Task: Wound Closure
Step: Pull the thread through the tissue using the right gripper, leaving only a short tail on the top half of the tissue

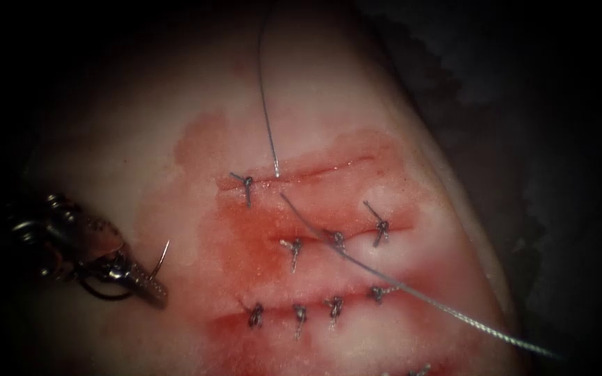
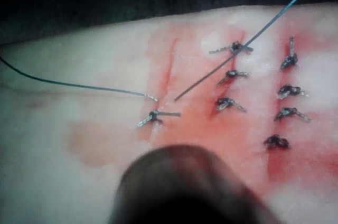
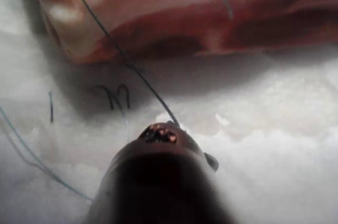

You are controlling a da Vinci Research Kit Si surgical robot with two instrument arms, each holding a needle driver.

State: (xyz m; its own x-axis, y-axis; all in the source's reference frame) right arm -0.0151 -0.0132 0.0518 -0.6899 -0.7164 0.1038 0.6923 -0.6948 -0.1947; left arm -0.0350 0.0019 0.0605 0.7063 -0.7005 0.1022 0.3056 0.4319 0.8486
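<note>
**L tool has needle, low-left of open cut; thread already through it**

L tool is nearest the scope, at the low-left edge of the tissue. Jaws closed on the needle. A pale sliver w/ the tip rises up-right out of the jaws, free of the tissue. Grip looks approx mid-curve. A dark arc under the jaws may be the rest of the needle, can't tell.

Key relation: the cut, topmost of three, lies up and right of the L tool, well apart. Its long axis runs approx left-right, and the needle tip points roughly toward it. One knot sits at its left end; the rest to the right is unstitched.

Thread drops from the top and enters the tissue just right of that knot. It comes out below the cut and runs diag. to lower right, across the middle row of knots.

R tool is off the tissue, over white padding. Thread ends at its jaw tip, so it appears clamped on thread.

Obstacles: slack thread crossing the stitched rows; red fluid around all the cuts.
</note>
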